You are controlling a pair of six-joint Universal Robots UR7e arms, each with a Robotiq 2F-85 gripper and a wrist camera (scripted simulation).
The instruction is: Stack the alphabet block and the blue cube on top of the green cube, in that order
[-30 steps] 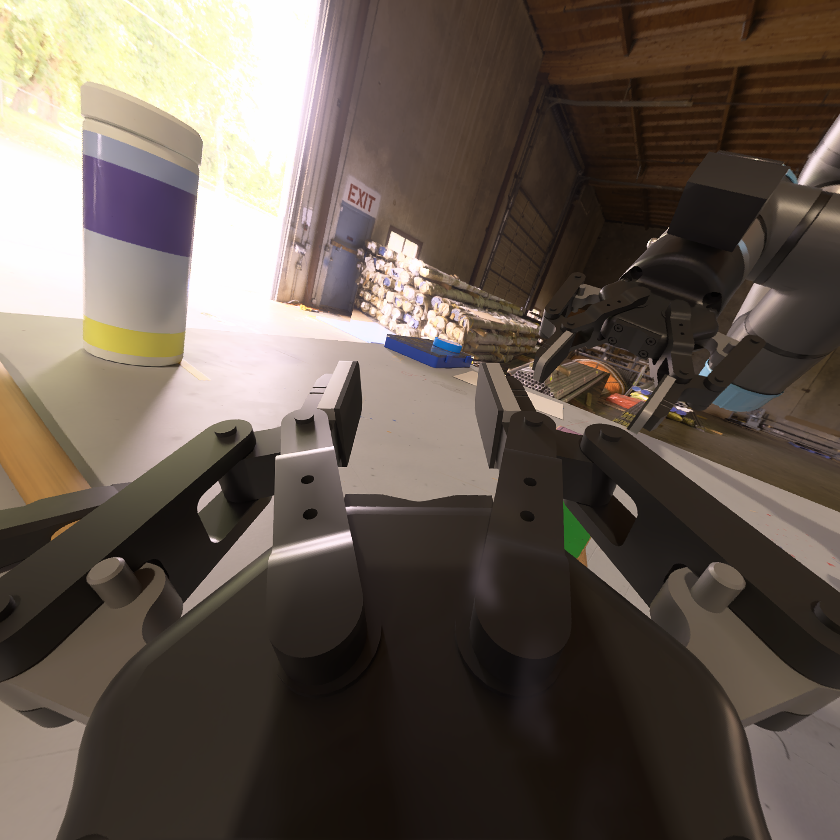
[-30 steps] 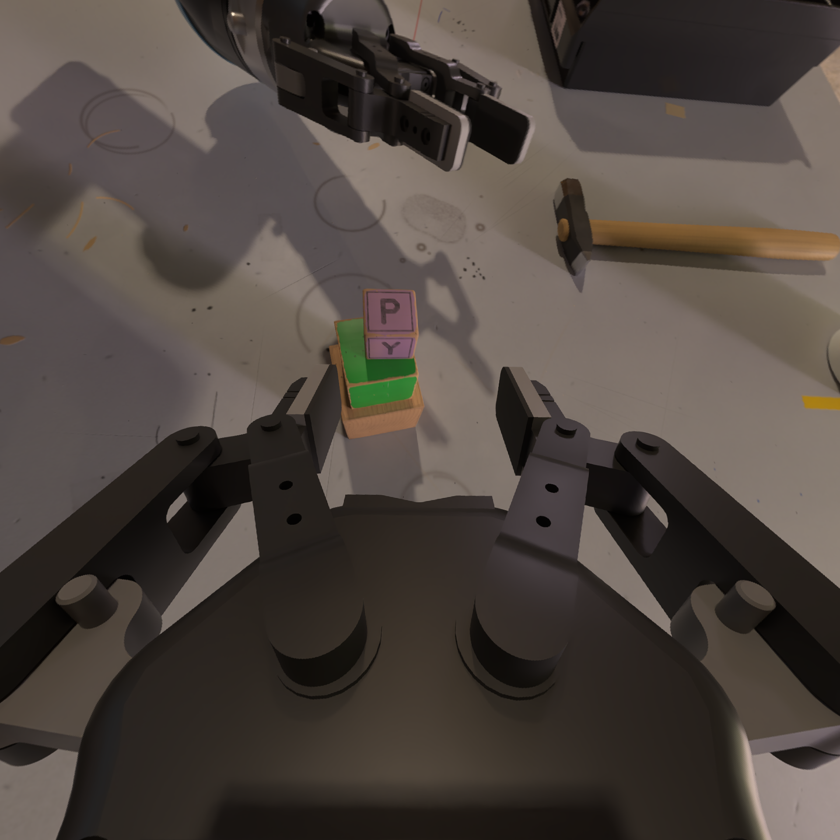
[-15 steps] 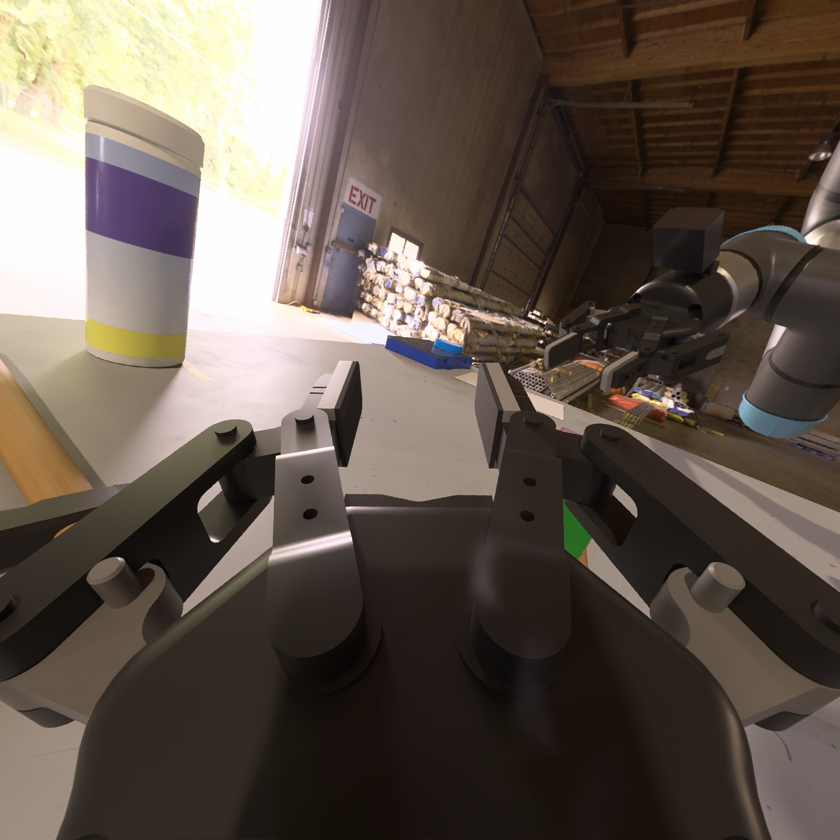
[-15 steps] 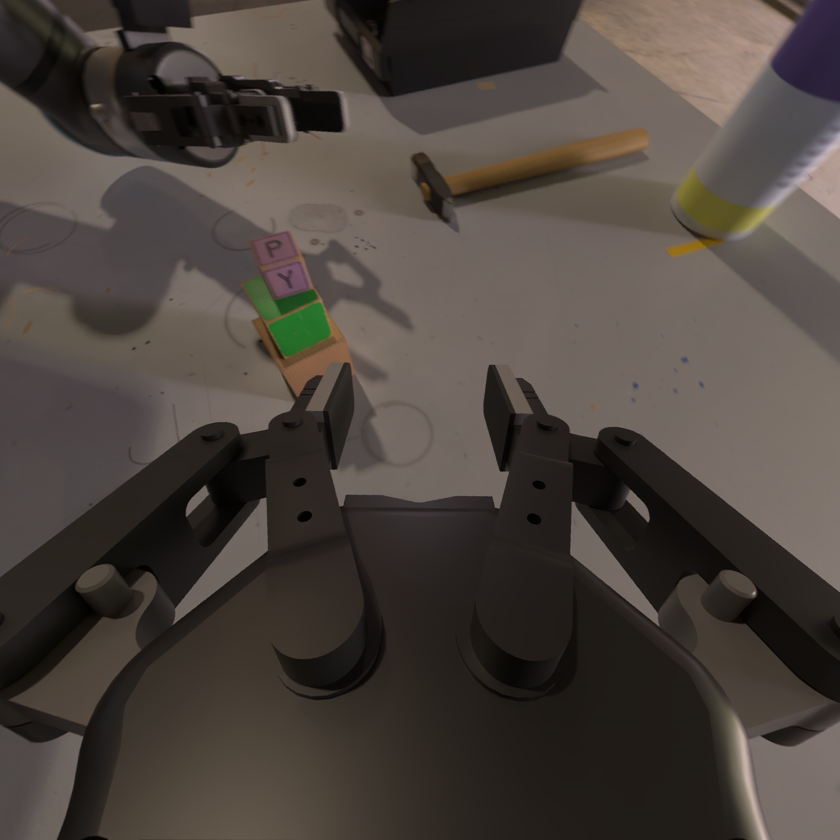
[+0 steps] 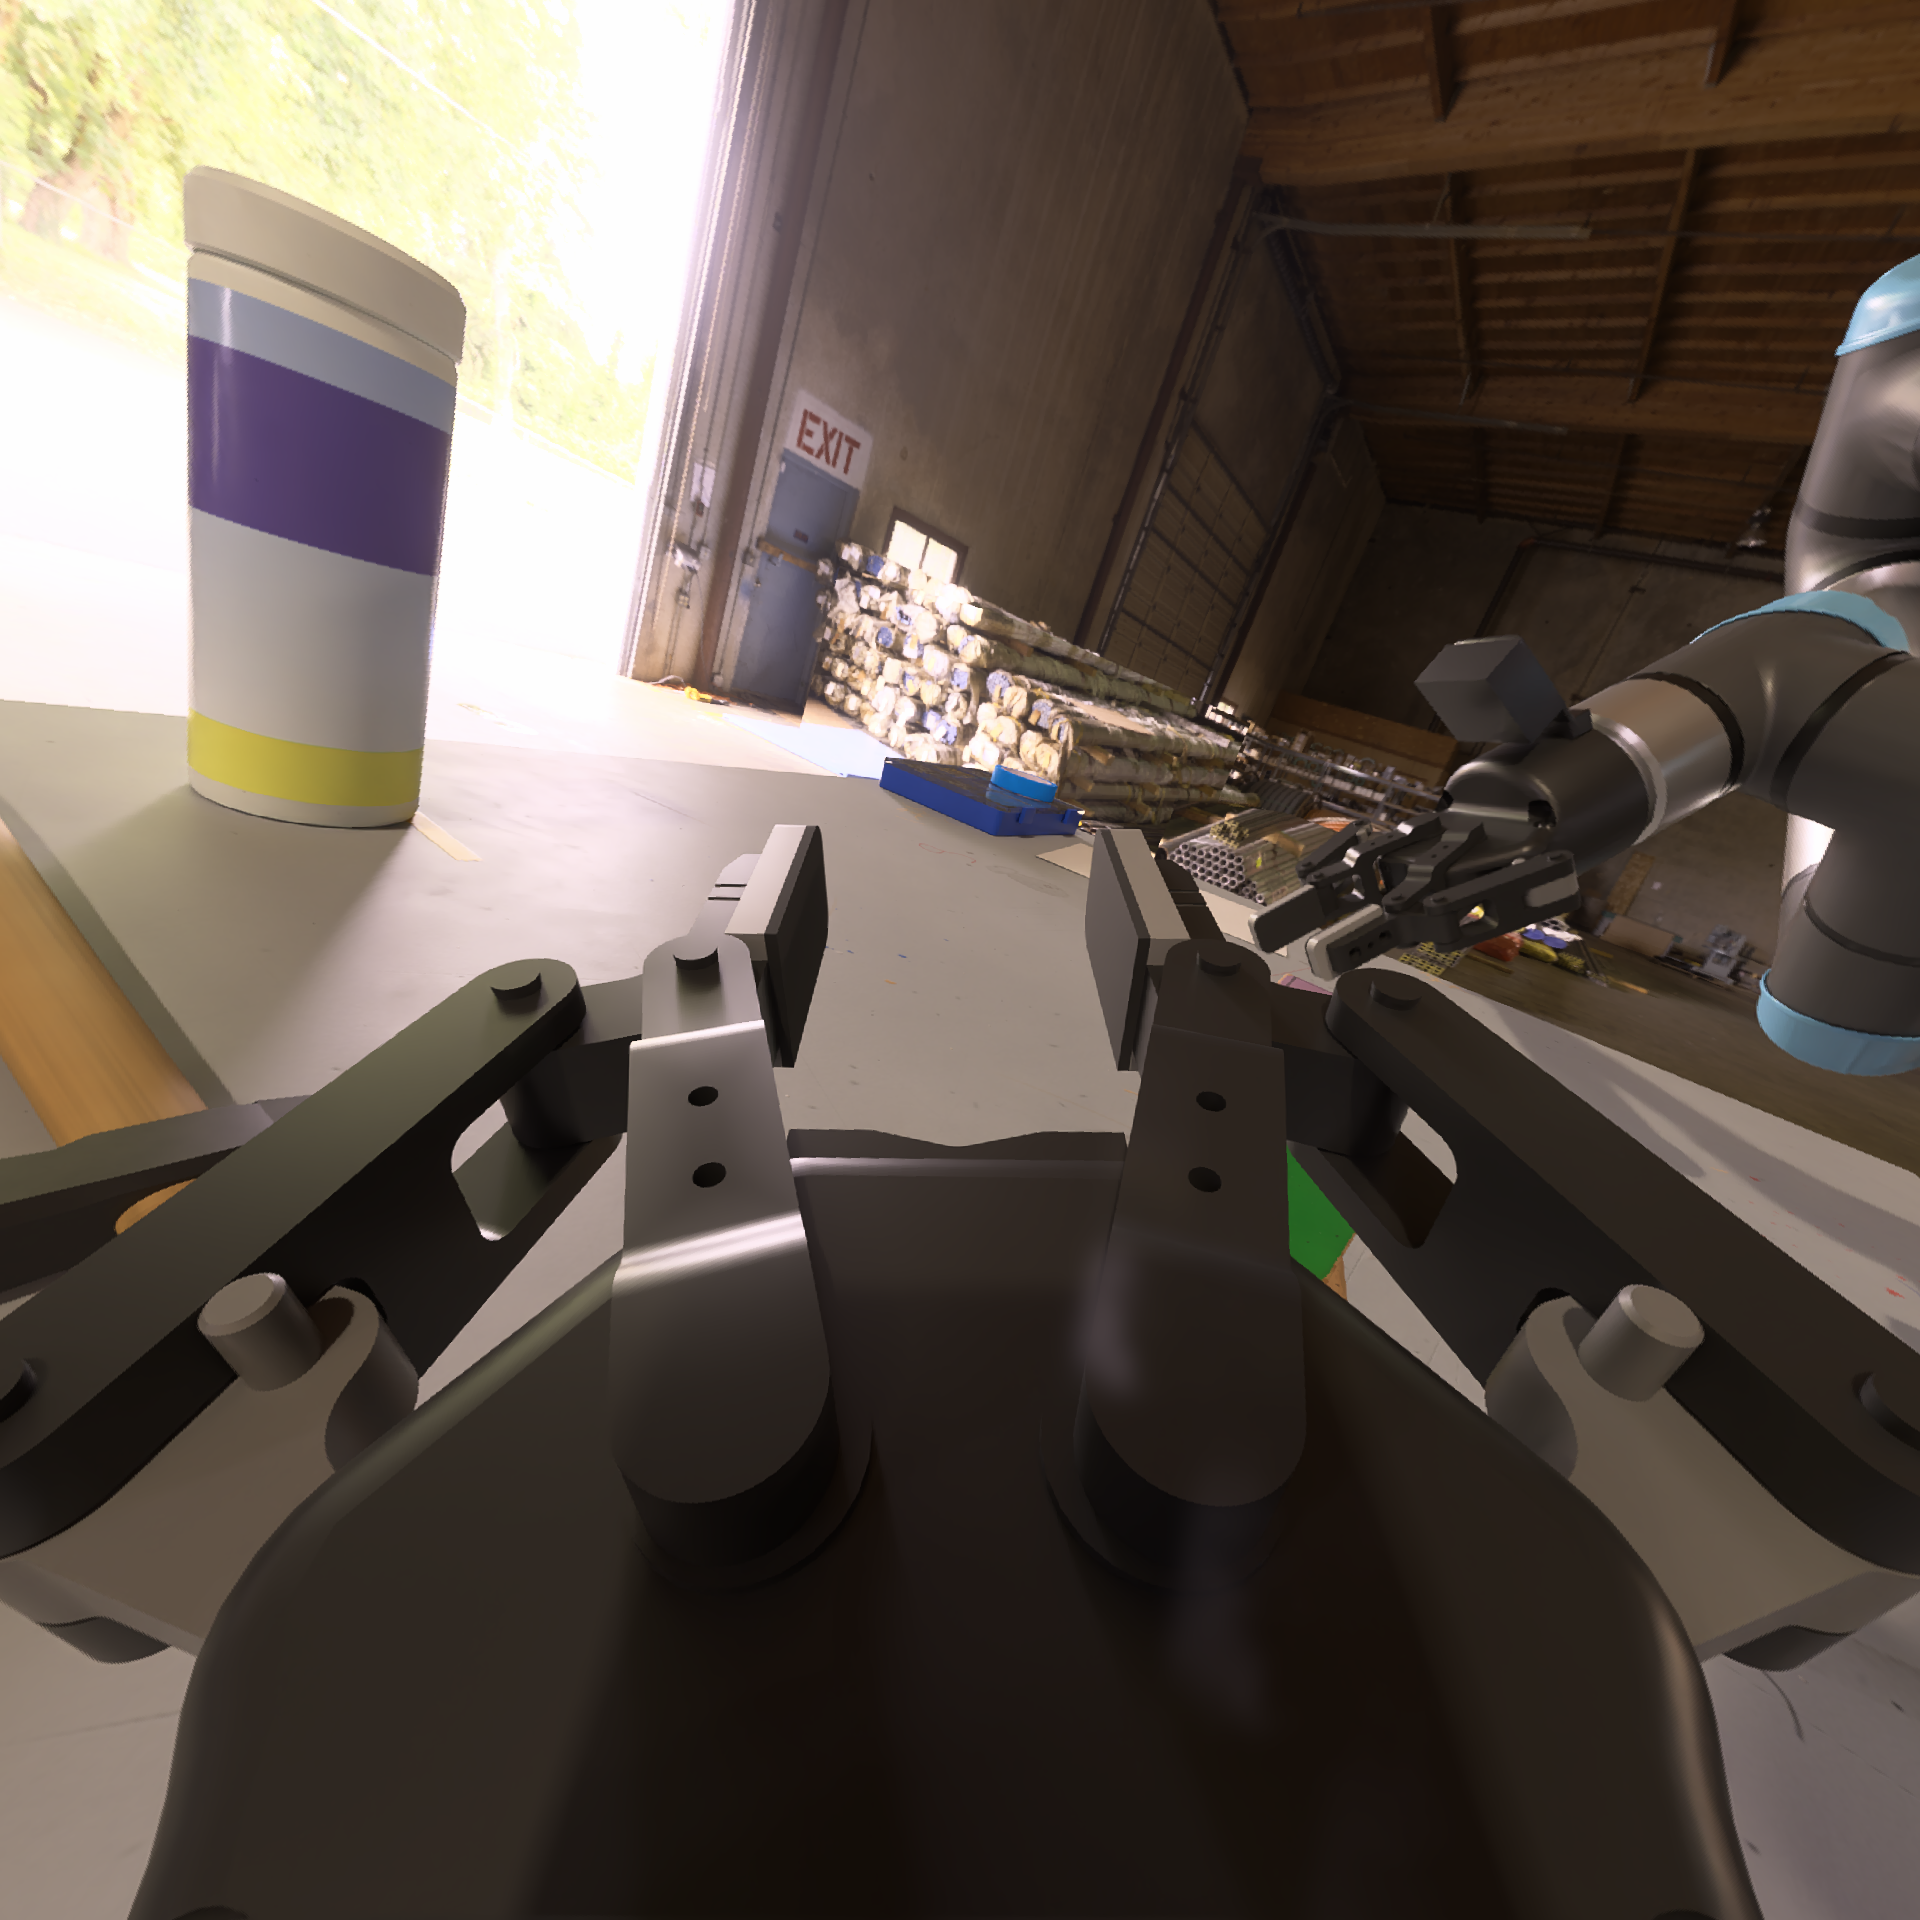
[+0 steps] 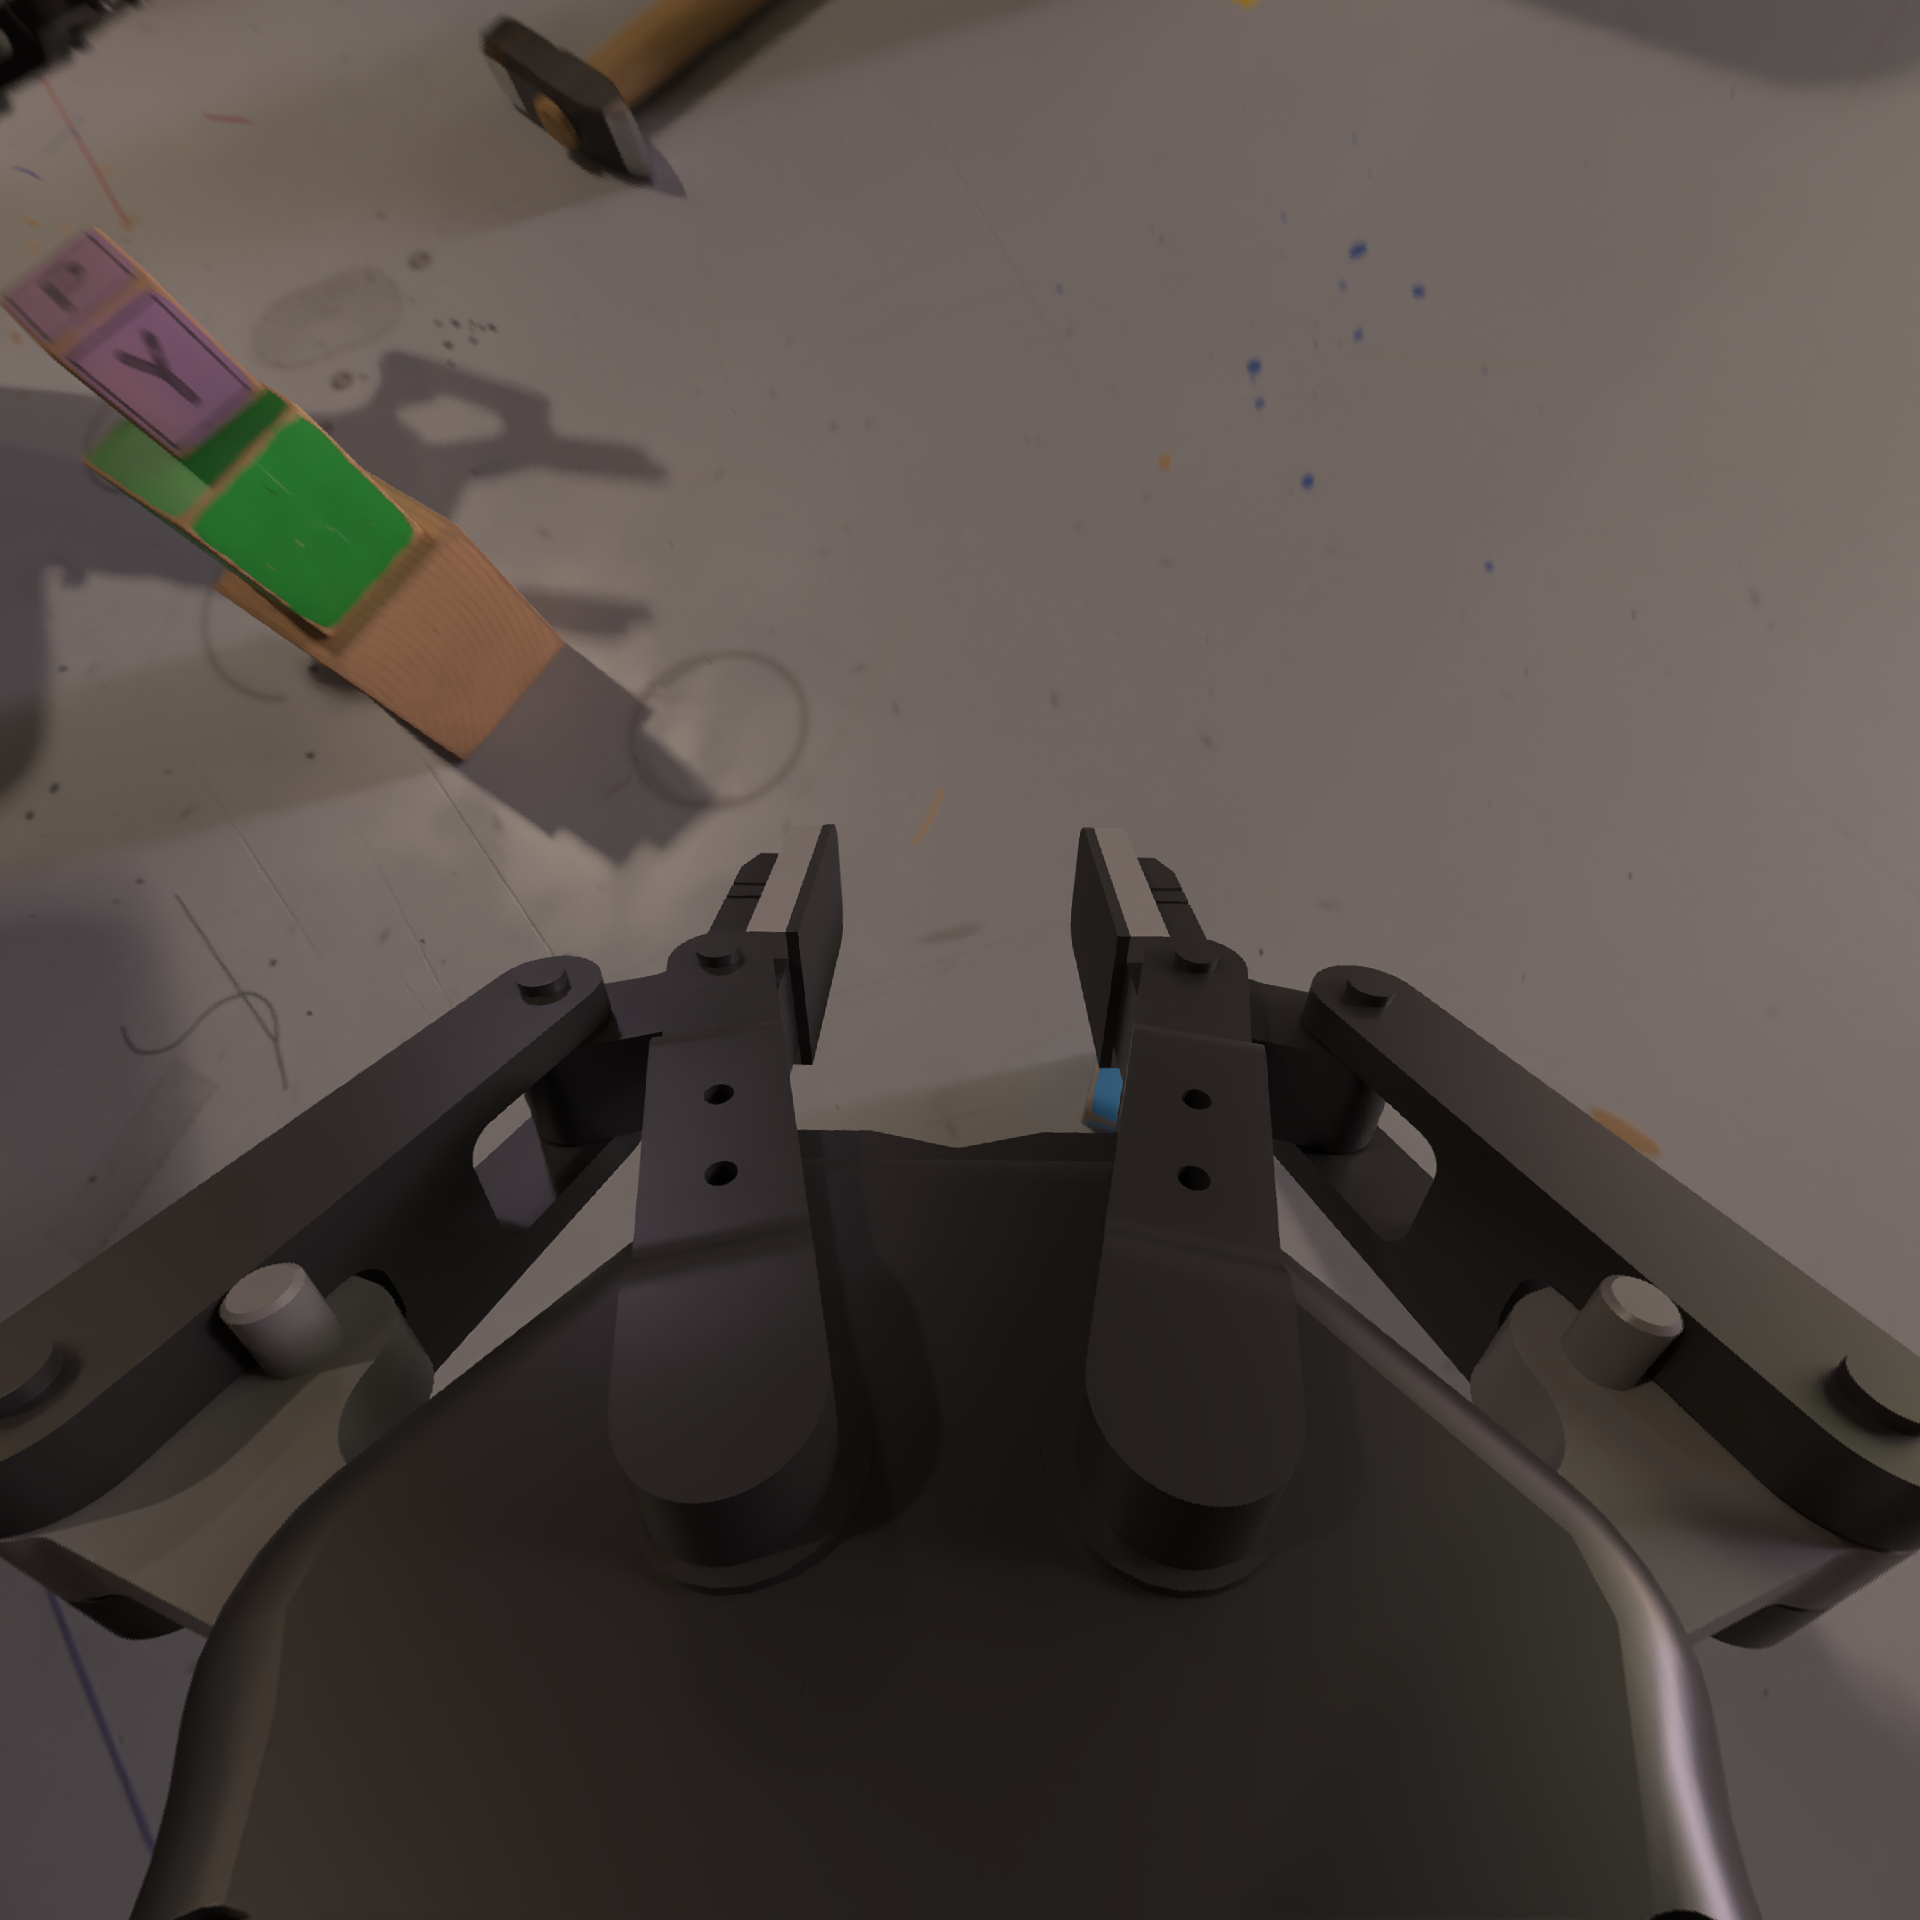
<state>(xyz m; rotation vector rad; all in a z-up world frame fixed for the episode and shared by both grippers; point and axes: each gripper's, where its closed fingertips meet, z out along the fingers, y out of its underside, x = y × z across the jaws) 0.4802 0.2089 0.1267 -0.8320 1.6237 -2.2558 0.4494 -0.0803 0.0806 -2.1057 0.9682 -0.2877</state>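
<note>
In the right wrist view the purple alphabet block (image 6: 156, 358) sits on the green cube (image 6: 301, 525), which rests on a plain wooden block (image 6: 447, 644), at the upper left. My right gripper (image 6: 956, 935) is open and empty, above the table to the right of the stack. A sliver of the blue cube (image 6: 1108, 1093) shows behind its right finger. My left gripper (image 5: 956, 935) is open and empty, pointing level across the table. A bit of the green cube (image 5: 1314, 1216) shows behind its right finger. The right gripper (image 5: 1413, 914) appears farther off at right.
A hammer lies at the top of the right wrist view (image 6: 592, 104); its wooden handle (image 5: 73, 1008) shows at the left of the left wrist view. A tall white canister (image 5: 312, 540) with purple and yellow bands stands on the grey table (image 6: 1351, 623).
My right gripper has drawn back and to the right from the stack, which has slid to the upper left of its view. The blue cube has come into sight. My left gripper has stayed still.
</note>
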